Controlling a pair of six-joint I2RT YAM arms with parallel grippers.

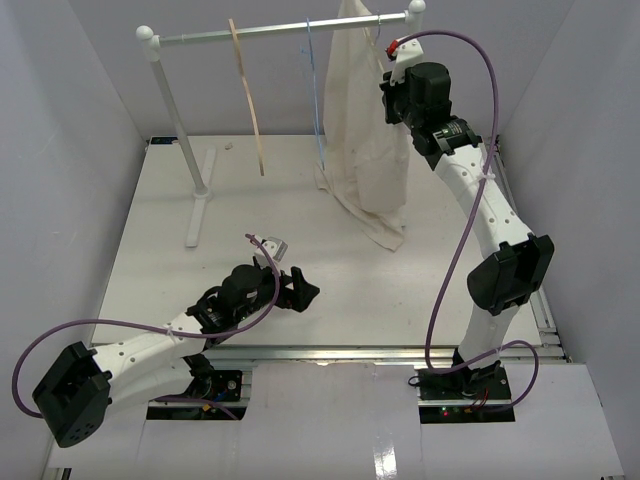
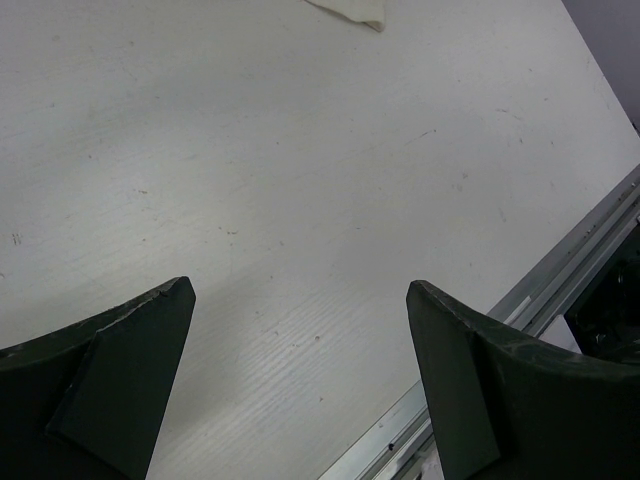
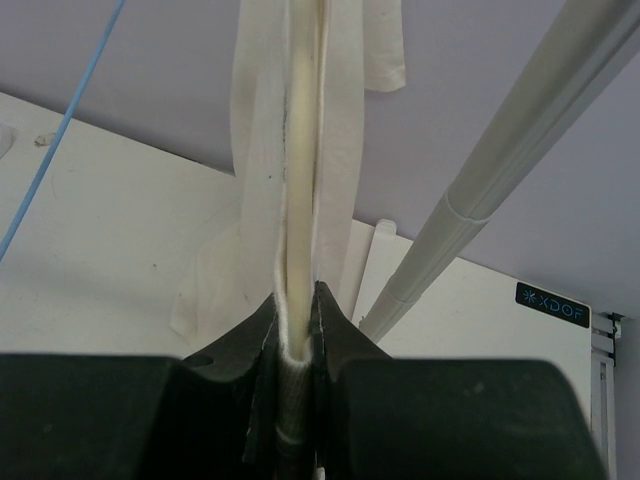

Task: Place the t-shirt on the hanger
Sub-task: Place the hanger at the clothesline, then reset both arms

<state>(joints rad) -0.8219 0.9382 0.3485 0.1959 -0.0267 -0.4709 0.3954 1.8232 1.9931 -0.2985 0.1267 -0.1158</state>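
The cream t-shirt (image 1: 360, 130) hangs from the rail (image 1: 270, 33) at the back right, and its lower hem rests on the table. In the right wrist view, the pale cream hanger (image 3: 303, 150) runs up between folds of the t-shirt (image 3: 255, 200). My right gripper (image 3: 297, 290) is shut on the hanger arm with shirt fabric wrapped over it. In the top view my right gripper (image 1: 384, 95) sits against the shirt's upper right side, and the hanger's arm shows there. My left gripper (image 1: 300, 290) is open and empty low over the table; it also shows in the left wrist view (image 2: 300, 290).
A darker tan wooden hanger (image 1: 245, 90) and a thin blue wire hanger (image 1: 315, 100) hang on the same rail, left of the shirt. The rack's post (image 1: 178, 125) and foot (image 1: 200, 200) stand at the back left. The rail (image 3: 500, 170) passes above my right gripper.
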